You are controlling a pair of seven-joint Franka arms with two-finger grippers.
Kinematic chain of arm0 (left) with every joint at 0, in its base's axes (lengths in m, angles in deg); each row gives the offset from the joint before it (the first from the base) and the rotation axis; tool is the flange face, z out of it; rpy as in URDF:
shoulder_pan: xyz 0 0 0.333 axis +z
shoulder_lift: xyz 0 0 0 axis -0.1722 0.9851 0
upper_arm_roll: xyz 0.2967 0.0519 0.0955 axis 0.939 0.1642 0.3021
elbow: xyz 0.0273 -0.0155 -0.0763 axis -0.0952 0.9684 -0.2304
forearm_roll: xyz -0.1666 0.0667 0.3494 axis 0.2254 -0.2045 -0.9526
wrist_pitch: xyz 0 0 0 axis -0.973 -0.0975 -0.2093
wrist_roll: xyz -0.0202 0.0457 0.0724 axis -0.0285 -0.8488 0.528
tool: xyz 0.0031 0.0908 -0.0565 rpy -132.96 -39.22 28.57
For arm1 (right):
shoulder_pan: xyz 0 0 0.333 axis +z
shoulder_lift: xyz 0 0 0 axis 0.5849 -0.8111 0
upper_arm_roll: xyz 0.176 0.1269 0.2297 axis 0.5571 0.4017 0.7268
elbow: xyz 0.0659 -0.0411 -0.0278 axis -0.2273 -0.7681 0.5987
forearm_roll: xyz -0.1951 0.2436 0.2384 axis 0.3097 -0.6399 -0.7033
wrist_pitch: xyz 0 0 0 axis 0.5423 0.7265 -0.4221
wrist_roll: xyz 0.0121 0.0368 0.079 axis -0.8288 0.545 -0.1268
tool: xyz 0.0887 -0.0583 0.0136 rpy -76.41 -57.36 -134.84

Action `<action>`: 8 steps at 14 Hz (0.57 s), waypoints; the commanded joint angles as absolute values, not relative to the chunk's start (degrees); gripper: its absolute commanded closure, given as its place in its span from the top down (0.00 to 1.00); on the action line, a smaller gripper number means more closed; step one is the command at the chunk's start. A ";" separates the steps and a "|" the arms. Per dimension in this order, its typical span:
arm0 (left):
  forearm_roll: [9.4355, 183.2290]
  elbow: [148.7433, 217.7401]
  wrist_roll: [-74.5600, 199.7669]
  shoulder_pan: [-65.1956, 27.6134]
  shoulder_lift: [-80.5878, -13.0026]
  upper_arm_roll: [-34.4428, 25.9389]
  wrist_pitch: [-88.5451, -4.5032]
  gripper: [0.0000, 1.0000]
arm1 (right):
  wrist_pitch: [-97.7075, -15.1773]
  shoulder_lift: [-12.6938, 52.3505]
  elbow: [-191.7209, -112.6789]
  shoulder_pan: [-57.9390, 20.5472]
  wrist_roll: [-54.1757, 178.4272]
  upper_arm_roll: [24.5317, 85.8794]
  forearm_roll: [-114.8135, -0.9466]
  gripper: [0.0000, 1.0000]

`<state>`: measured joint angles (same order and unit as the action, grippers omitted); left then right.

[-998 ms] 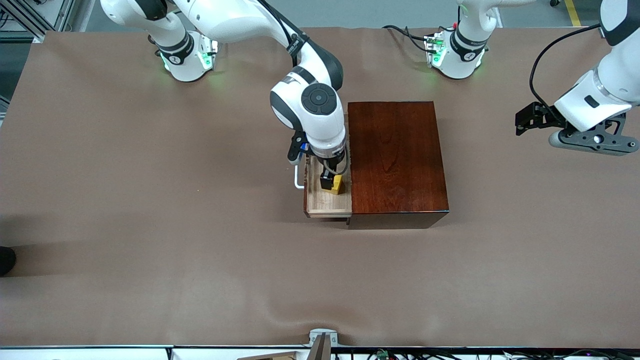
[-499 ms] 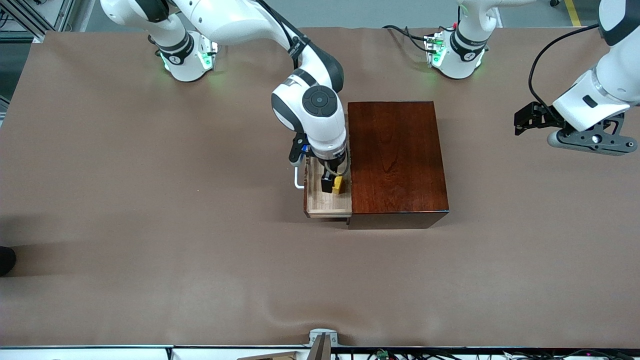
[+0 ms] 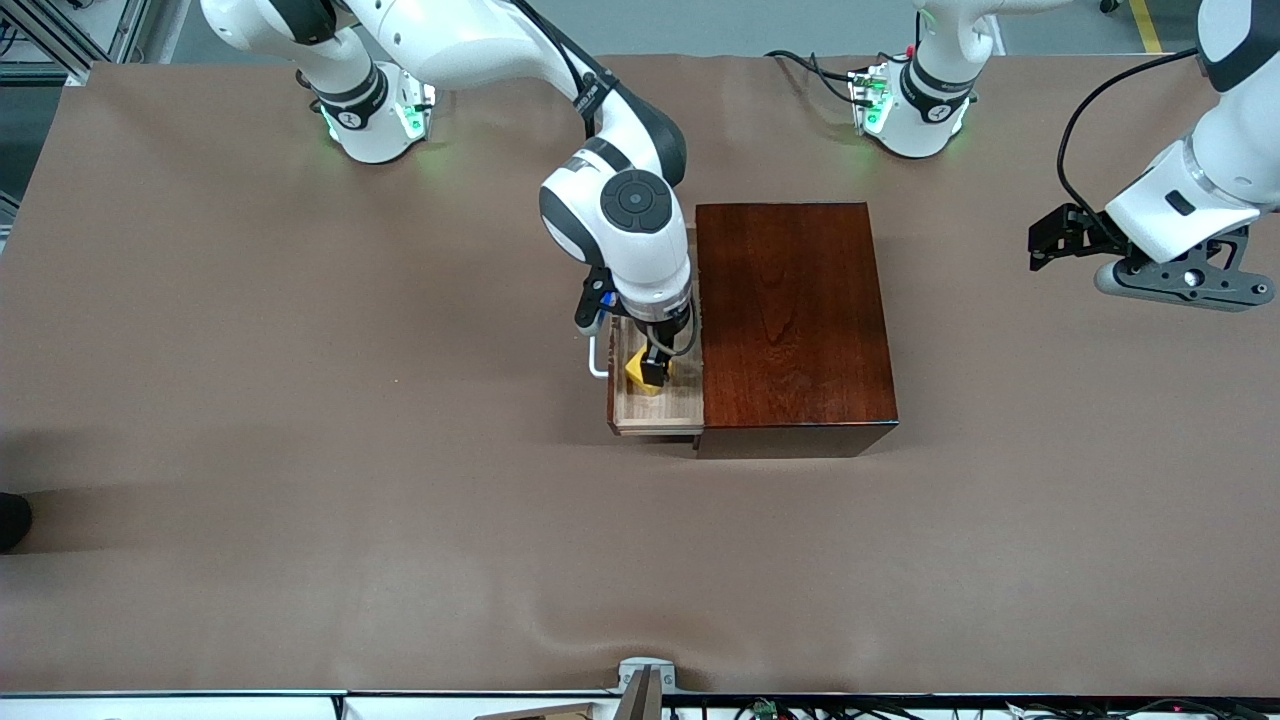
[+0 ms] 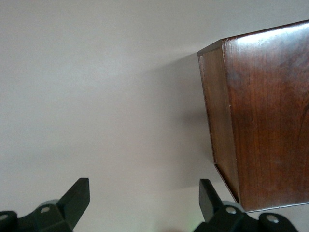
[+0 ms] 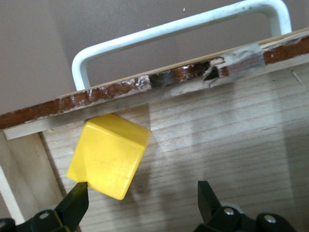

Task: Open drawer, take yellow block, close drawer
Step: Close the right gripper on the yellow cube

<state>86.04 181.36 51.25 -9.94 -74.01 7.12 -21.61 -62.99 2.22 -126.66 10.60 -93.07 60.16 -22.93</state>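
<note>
Drawer: the sliding tray of pale light wood [image 3: 655, 408] stands pulled out of the box toward the right arm's end of the table. Its floor shows a fine straight grain, and its front board has a dark red-brown top edge that is chipped in places.
Handle: a white U-shaped bar handle [image 3: 594, 358] is fixed on the outer face of the drawer front; in the right wrist view [image 5: 178, 34] its paint looks a little worn at one bend.
Yellow block: the small bright yellow cube [image 3: 640, 375] is inside the drawer, tilted on an edge and leaning against the inner face of the front board. Its faces are smooth and plain, with rounded corners [image 5: 110, 155].
Right gripper: the black two-finger gripper [image 3: 656, 372] is down in the open drawer, beside the block. Its jaws stand wide apart and hold nothing; one fingertip [image 5: 77, 202] touches or almost touches the lower corner of the cube.
Box: the glossy dark red-brown wooden box [image 3: 790, 320] sits on the brown table cover [image 3: 300, 450], its lid flat and shining.
Left gripper: it waits in the air over the bare table near the left arm's end [image 3: 1170, 283], well apart from the box. Its jaws [image 4: 145, 203] are spread wide and empty.
</note>
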 commanded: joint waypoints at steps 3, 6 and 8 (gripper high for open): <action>86.90 181.44 51.14 -9.57 -74.35 7.04 -20.94 1.00 | -62.90 0.93 -125.16 11.05 -93.64 59.95 -21.48 1.00; 86.90 181.44 51.14 -9.57 -74.26 7.04 -20.94 1.00 | -62.90 0.84 -125.34 11.32 -92.50 59.95 -18.31 1.00; 86.90 181.44 51.14 -9.57 -74.35 7.04 -20.94 1.00 | -62.73 0.93 -125.34 11.05 -91.18 60.04 -18.31 1.00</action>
<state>86.04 181.37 51.26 -9.90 -73.94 7.16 -21.61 -63.02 1.96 -126.66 10.72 -91.95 60.31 -19.47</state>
